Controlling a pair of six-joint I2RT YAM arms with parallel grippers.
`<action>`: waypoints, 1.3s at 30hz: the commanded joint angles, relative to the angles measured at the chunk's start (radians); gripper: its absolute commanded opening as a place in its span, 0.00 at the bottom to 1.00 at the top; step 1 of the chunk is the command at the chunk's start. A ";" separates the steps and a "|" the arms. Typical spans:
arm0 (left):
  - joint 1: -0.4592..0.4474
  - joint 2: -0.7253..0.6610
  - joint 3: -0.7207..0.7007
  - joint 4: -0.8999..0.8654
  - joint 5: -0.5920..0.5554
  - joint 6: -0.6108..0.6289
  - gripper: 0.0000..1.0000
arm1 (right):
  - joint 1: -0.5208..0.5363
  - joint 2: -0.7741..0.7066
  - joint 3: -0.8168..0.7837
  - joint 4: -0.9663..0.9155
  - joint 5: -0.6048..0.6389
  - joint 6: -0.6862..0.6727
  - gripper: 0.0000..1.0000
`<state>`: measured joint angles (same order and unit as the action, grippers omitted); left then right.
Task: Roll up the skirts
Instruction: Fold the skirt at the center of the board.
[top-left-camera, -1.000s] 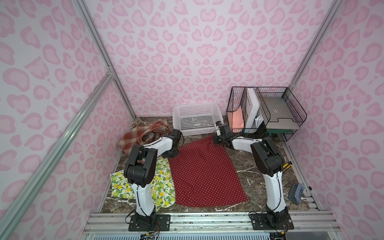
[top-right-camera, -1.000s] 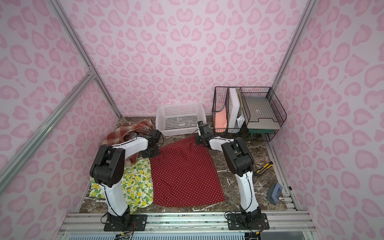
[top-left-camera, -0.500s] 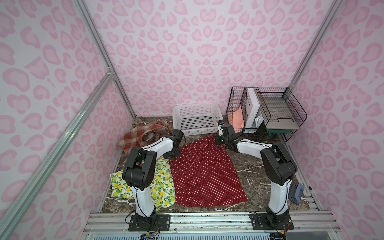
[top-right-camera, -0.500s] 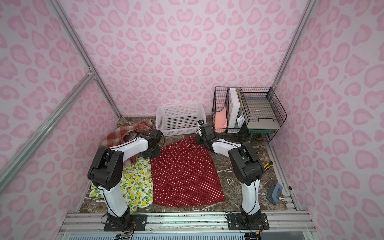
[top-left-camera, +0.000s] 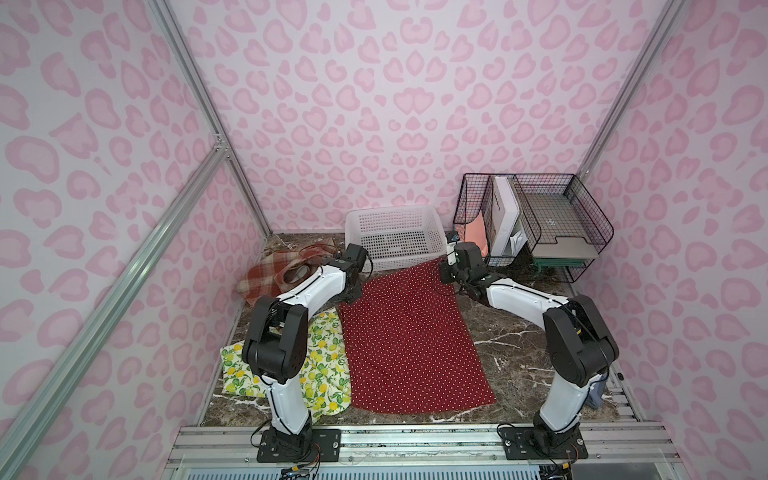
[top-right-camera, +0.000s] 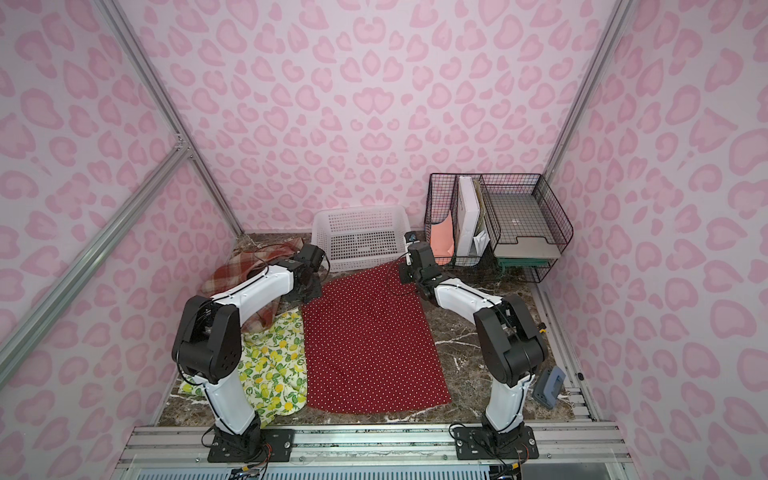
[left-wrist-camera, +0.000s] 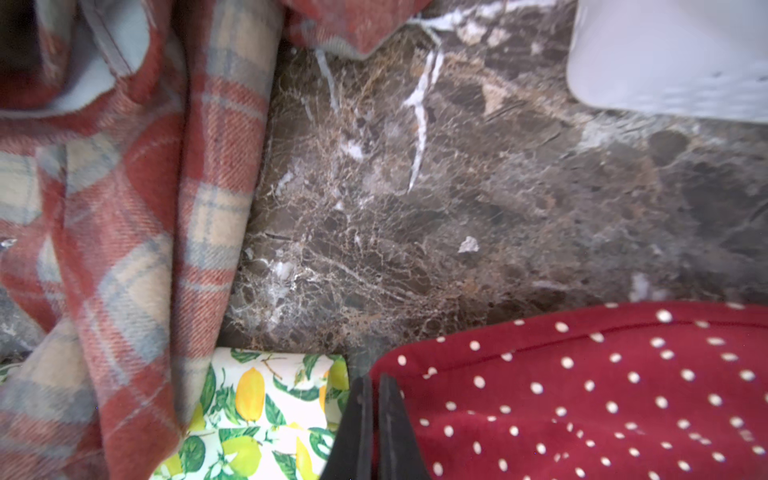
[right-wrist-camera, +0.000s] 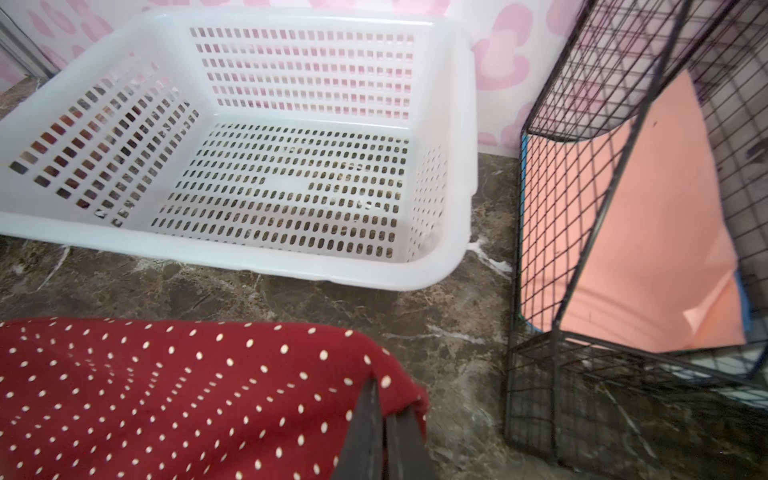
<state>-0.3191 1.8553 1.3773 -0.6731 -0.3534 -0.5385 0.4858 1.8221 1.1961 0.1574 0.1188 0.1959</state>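
Two corners of the red dotted skirt (top-left-camera: 409, 332) are pinched tight, one in my left pincer (left-wrist-camera: 371, 411), one in my right pincer (right-wrist-camera: 384, 419). The lemon skirt (left-wrist-camera: 257, 399) lies just beside my left pincer, with the plaid skirt (left-wrist-camera: 137, 208) near it. The white basket (right-wrist-camera: 249, 257) sits near my right pincer.

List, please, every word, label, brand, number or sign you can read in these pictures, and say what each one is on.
No text can be read in any view.
On the grey slab in the wire tray: a faint pale mark, too small to read.
On the white basket: no lettering shows.
On the polka-dot skirt, lemon-print skirt and plaid skirt: prints only, no labels visible.
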 joint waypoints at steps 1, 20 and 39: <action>0.000 0.022 0.043 -0.002 -0.020 0.039 0.00 | -0.019 0.000 0.025 -0.003 -0.003 -0.012 0.00; 0.012 0.091 0.177 0.067 -0.093 0.136 0.00 | -0.046 0.035 0.180 -0.055 -0.103 -0.050 0.00; -0.102 -0.264 -0.217 0.099 -0.059 -0.007 0.00 | 0.013 -0.429 -0.344 -0.046 0.004 0.104 0.00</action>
<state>-0.3950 1.6249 1.1927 -0.5682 -0.3981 -0.5011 0.4824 1.4502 0.9047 0.1310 0.0711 0.2497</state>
